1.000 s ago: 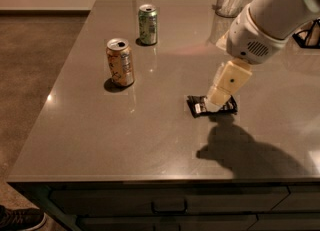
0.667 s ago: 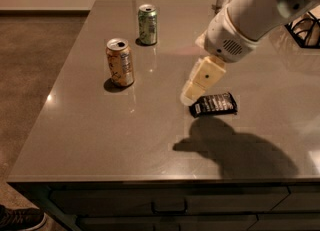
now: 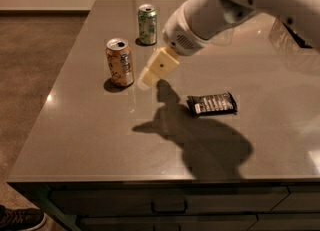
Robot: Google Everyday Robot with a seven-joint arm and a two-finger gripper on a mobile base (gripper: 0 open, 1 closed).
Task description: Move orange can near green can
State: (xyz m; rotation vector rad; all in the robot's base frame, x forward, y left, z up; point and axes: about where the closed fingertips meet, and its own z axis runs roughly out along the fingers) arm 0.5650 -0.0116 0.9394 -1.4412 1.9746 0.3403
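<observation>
Nearest, at the bottom left corner, one dark shoe (image 3: 20,217) shows on the brown floor, cut off by the frame edge. Beside it runs the front of the counter, with one thin drawer handle (image 3: 170,207) plain to see and a second below it only half in view.

The table (image 3: 75,145) has a smooth grey-brown top, glossy enough to catch small spots of light, and the arm's broad shadow (image 3: 210,150) lies across its middle. One flat snack bar (image 3: 211,104) in a dark crinkled wrapper with pale print lies at the shadow's upper edge, well apart from both cans.

There are two cans, both slim metal cylinders standing upright with silver tops. The orange can (image 3: 120,62), patterned in orange and tan, stands in the left half of the top. The single gripper (image 3: 150,72), a cream, blocky piece on a rounded white arm, slants down just beside this can on its right side in the view; contact cannot be made out, but the gripper is fully open.

Farther back the green can (image 3: 147,24), green and white, stands near the far edge, behind the orange can and apart from it.

At the far right something clear and glassy (image 3: 282,32) is partly covered by the arm and hard to identify.
</observation>
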